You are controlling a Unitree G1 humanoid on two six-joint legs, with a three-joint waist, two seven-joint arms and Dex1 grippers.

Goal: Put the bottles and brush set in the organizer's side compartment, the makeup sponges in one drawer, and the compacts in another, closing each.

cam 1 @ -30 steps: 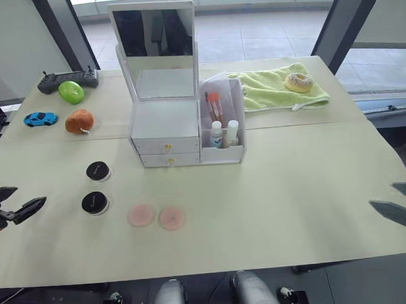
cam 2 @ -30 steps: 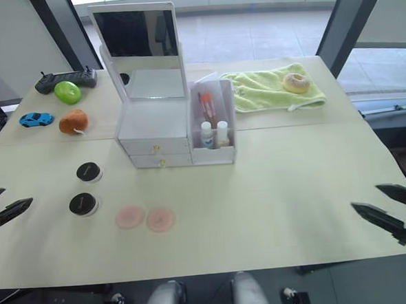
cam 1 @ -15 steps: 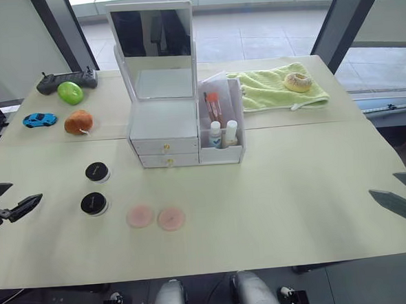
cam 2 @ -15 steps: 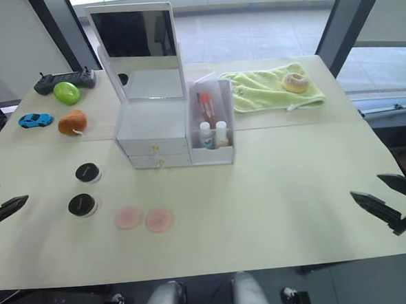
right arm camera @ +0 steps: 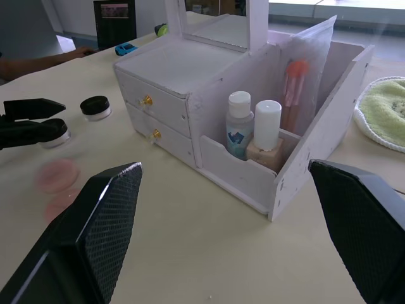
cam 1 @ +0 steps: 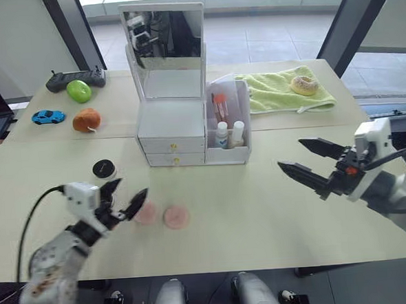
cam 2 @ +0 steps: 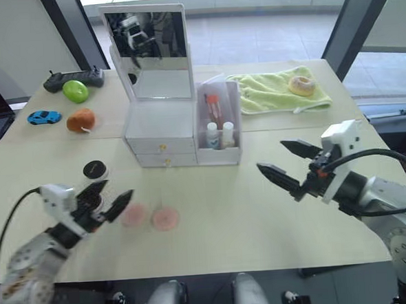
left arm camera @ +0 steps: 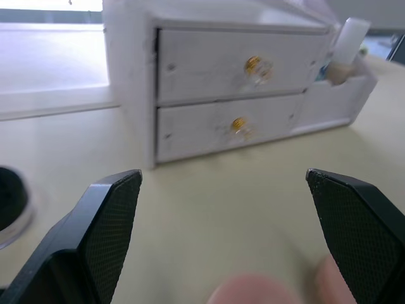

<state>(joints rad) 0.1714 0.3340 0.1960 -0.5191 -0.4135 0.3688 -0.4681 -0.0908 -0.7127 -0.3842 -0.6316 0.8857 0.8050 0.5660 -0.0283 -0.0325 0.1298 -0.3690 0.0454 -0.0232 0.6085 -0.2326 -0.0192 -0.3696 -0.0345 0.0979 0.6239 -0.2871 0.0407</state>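
Over on the left, the left pincer (cam 1: 122, 200) hangs low over the desk (cam 1: 275, 209) with its fingers spread wide and nothing between them, and the key line-up is right there: the nearer of the two makeup sponges (cam 1: 146, 212) lies flat just past its fingertips, toward the middle of the desk, with the second pink pad (cam 1: 175, 217) just beside it, so this arm is plainly the closer one for the sponge job. One of the compacts (cam 1: 103, 169) sits behind that pincer; the other I can't make out, the arm seems to cover it. Moving to the middle, the organizer (cam 1: 170, 126) stands with both gold-knobbed drawers (left arm camera: 218, 92) closed, so a drawer has to come open before any sponge goes in. Its side compartment (cam 1: 230, 126) already holds the bottles (right arm camera: 253, 130) up front and the brush set (right arm camera: 292, 85) behind them. On the right, the right pincer (cam 1: 312, 163) is also spread and empty, hovering well apart from the sponges and pointing toward the organizer. Against a second ago, both arms have swung in from the desk's outer edges toward the work.
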